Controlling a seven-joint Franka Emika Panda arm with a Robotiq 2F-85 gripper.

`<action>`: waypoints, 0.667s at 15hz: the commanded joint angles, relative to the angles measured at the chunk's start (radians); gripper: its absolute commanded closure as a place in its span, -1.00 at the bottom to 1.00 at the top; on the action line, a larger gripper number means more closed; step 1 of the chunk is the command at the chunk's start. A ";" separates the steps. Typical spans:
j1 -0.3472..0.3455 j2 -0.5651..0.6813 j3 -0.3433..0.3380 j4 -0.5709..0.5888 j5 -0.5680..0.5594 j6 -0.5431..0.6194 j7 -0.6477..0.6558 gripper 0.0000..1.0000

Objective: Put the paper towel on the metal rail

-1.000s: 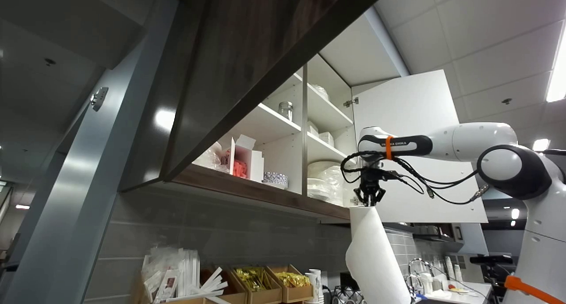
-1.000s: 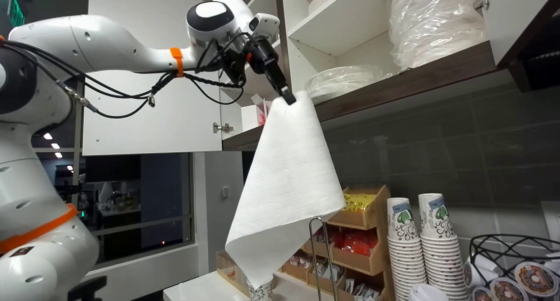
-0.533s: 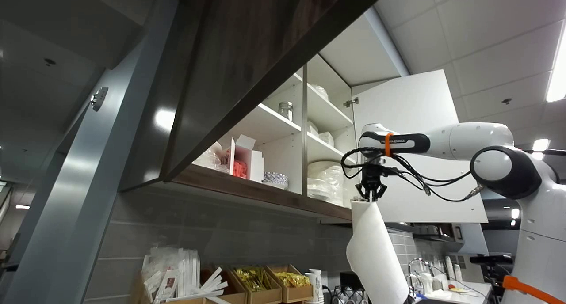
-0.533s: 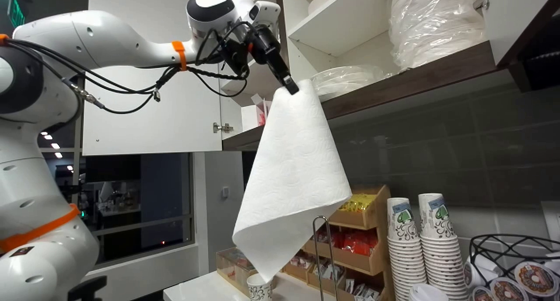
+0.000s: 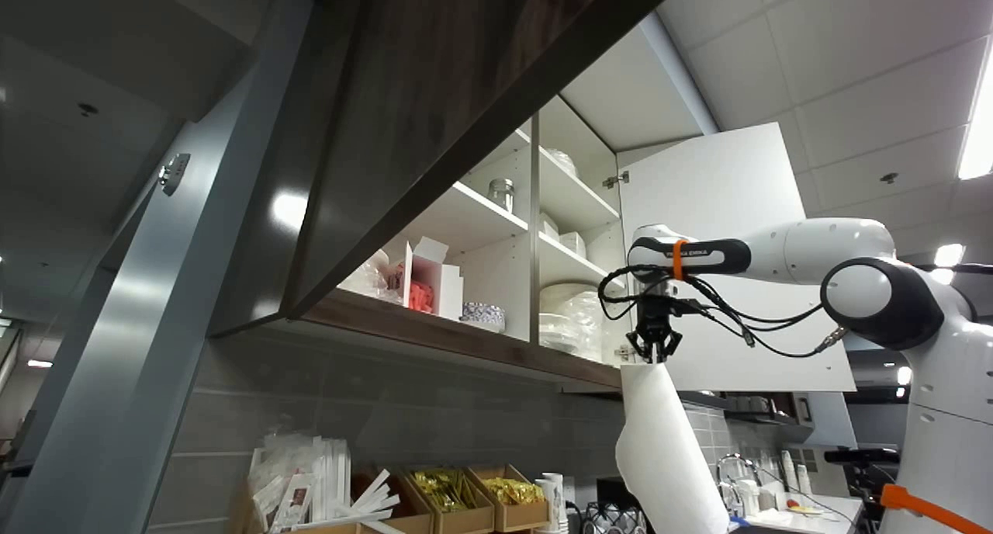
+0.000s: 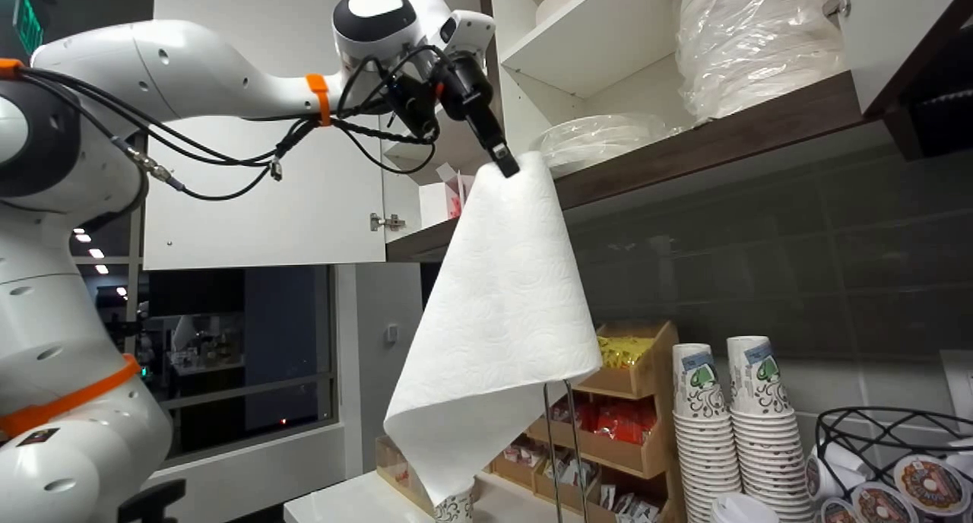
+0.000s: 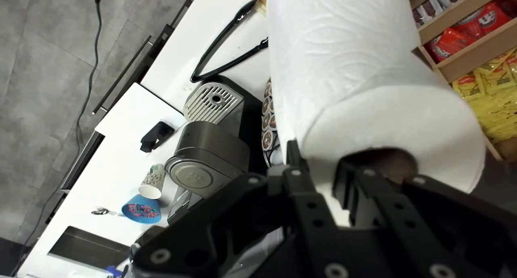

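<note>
Looks like alignment step: black two-finger gripper (image 7: 318,156) pinches white embossed paper-towel roll (image 7: 343,47) by its wall; next probably needs centring over looped silver metal rail (image 6: 575,448), then lowering.

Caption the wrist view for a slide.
Robotiq gripper holding a paper towel roll, one finger inside its core, coffee maker below.

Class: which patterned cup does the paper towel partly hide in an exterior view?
The lone cup, overlapped by the paper towel; neither of the cup stacks is.
</note>
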 commanded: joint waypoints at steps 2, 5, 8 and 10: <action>0.005 -0.018 -0.033 -0.039 0.008 0.012 0.008 0.90; 0.009 -0.021 -0.048 -0.064 0.030 0.027 0.007 0.90; 0.011 -0.023 -0.051 -0.088 0.033 0.038 0.005 0.90; 0.011 -0.023 -0.050 -0.101 0.029 0.047 0.007 0.90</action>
